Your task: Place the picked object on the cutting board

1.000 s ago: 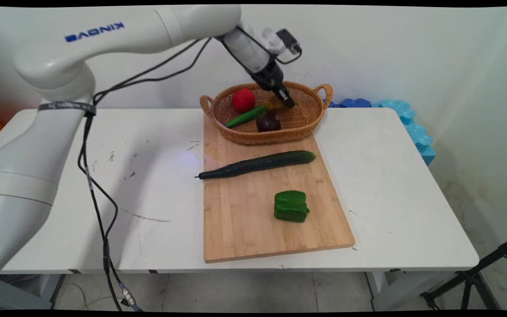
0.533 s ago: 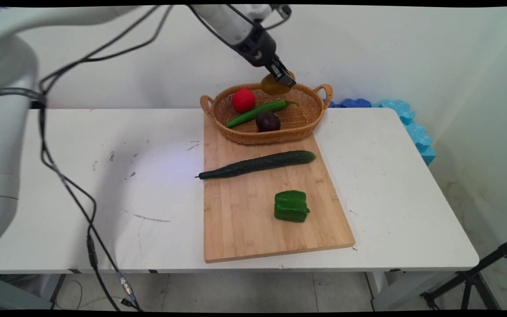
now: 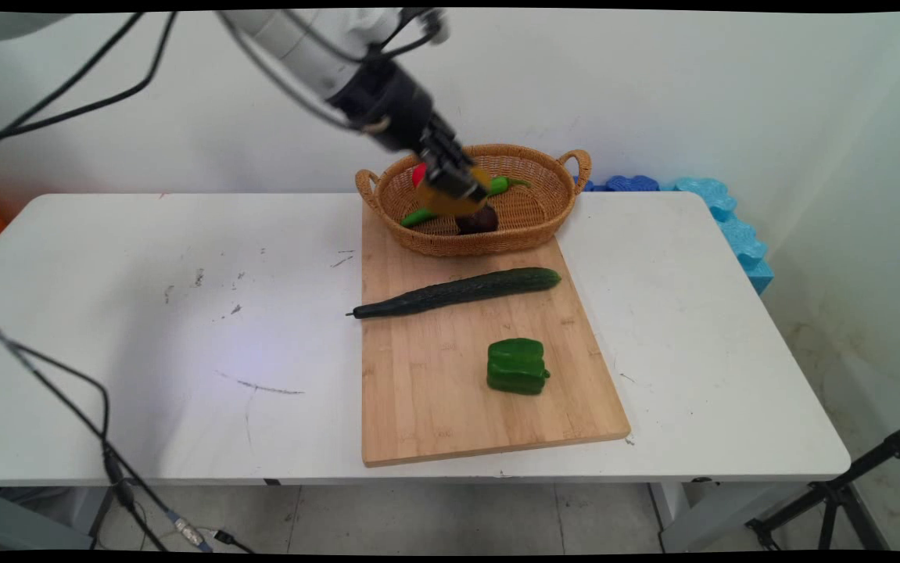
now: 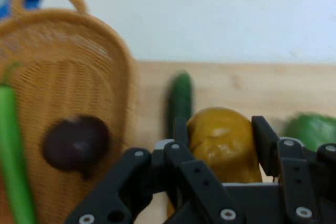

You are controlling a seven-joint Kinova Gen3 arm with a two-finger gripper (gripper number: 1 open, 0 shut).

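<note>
— What's in the basket [image 3: 543, 223]?

— The wicker basket sits on the far end of the cutting board [image 3: 450, 375], near the worktop's [image 3: 184, 328] far edge. Inside lie a long green chili [image 3: 500, 185], a dark purple round vegetable [image 4: 76, 142] and a red one [image 3: 417, 173], which is mostly hidden behind the arm.

— And the arm?

— It comes down from the upper left, slanting toward the basket's near left side, with the gripper [image 4: 220, 129] hanging above the basket's near rim.

— The jaws?

— Pinching a yellow-brown pepper [image 4: 223, 142], one finger on each flank; it is lifted clear of the basket.

— Anything else on the board?

— A dark cucumber [image 3: 457, 291] lies across it, its tip over the left edge, and a green bell pepper [image 3: 518, 366] sits nearer the front.
</note>
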